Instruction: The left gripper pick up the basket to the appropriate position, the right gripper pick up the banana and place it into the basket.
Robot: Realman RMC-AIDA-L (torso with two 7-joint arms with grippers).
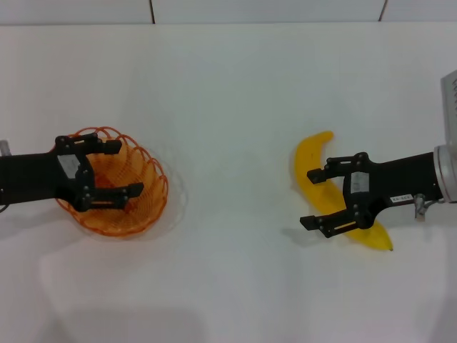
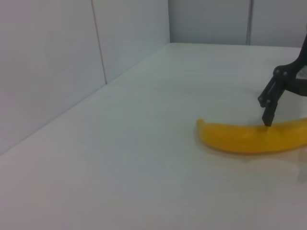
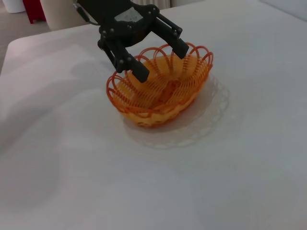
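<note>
The orange wire basket (image 1: 153,201) sits on the white table at the left. My left gripper (image 1: 123,169) is open and hovers over the basket, its fingers spread across the basket's left part. The right wrist view shows the basket (image 3: 144,117) with the left gripper (image 3: 163,62) just above its rim, holding nothing. The yellow banana (image 1: 312,158) lies at the right. My right gripper (image 1: 311,199) is open and straddles the banana's middle. The left wrist view shows the banana (image 2: 240,139) on the table with a finger (image 2: 269,105) of the right gripper reaching down at its far side.
The table's back edge (image 1: 228,23) meets a tiled wall. The silver wrist (image 1: 446,171) of the right arm enters from the right edge. A red object and a beige one (image 3: 36,7) stand beyond the table's corner in the right wrist view.
</note>
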